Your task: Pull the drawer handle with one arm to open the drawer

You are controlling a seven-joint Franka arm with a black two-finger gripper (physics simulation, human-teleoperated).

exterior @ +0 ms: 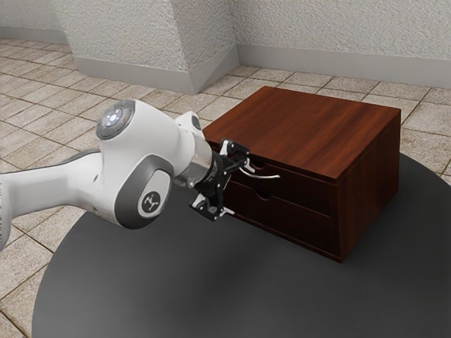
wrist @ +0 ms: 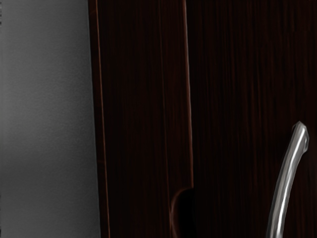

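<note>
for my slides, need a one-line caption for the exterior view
White arm with its open pincer at the upper silver handle of a wooden cabinet on a round dark table.

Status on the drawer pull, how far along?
Done: the end effector is at the cabinet front, open, beside the handle of the top drawer. In hand: lining up on the handle, which is not gripped. Left: grip and pull. Both drawer fronts look flush, so nothing is open.
</note>
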